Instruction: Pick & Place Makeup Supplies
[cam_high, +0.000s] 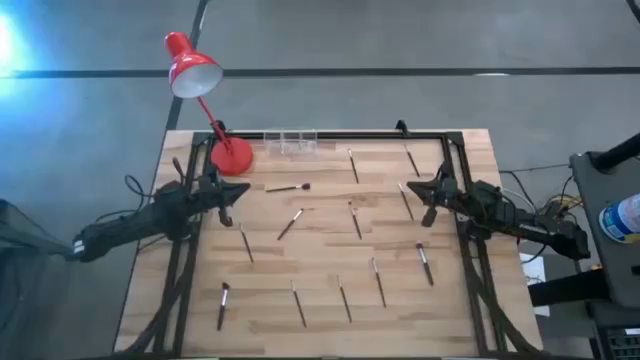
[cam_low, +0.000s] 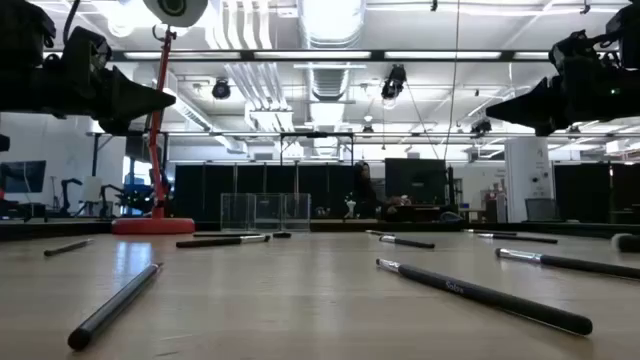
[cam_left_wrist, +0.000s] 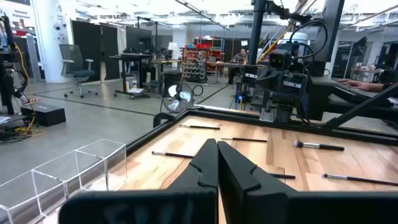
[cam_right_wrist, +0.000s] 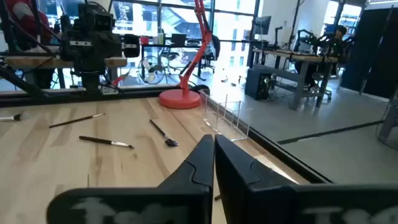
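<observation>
While the brushes lie scattered flat across the table, none is held, so every pick is yet to be made. The red lamp at the far left corner could be knocked by the left arm if a brush near its base is reached for. The clear box at the far edge, light and hard to see, could be pushed off. The left hand and right hand are raised at the sides with fingers pressed together; thin handles could roll away or slip from them.
</observation>
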